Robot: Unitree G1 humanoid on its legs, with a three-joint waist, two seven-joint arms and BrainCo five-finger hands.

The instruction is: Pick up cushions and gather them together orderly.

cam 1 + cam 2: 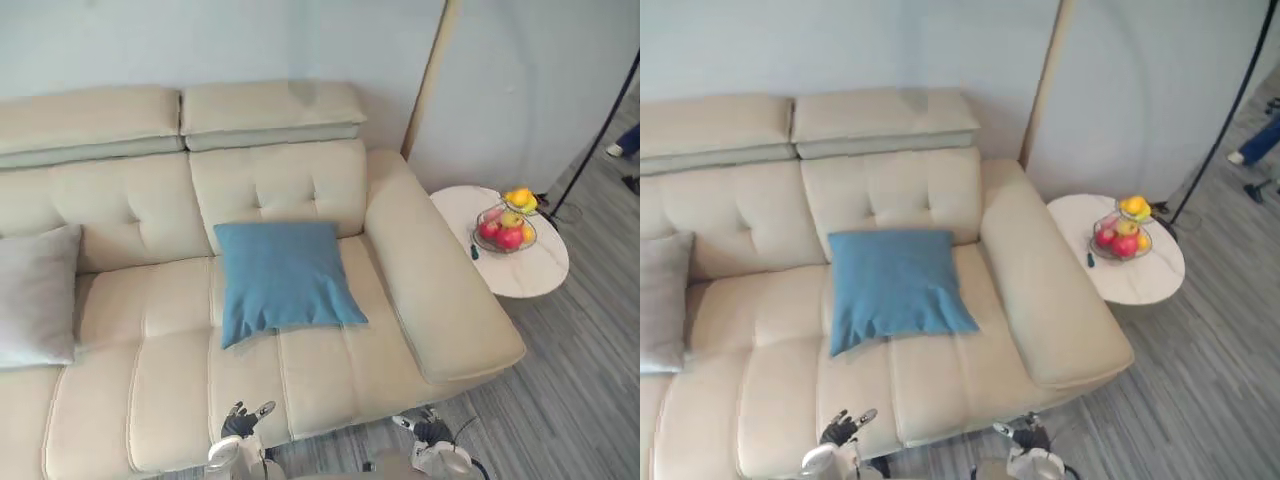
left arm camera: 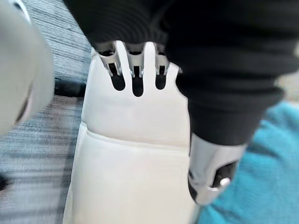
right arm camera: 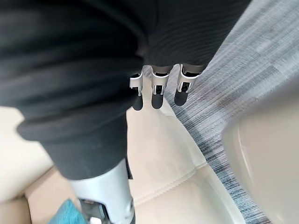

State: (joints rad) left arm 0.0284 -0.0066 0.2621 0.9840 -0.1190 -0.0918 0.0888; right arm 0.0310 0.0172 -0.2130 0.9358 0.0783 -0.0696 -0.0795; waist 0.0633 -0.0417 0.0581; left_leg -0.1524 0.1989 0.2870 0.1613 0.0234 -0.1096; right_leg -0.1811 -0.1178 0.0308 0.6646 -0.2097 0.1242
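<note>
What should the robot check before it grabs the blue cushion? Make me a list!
1. Hands empty: the left hand and right hand are open and low by the sofa's front edge, holding nothing. Ok.
2. Blue cushion free: it lies mid-seat with nothing on it. Ok.
3. Grey cushion found: it lies on the seat, left of the blue one. Ok.
4. Cushions together: the two are far apart. Not ok.
5. Fruit bowl safe: it sits on the side table, beyond the armrest. Ok.
6. More cushions further left: cannot tell.
</note>
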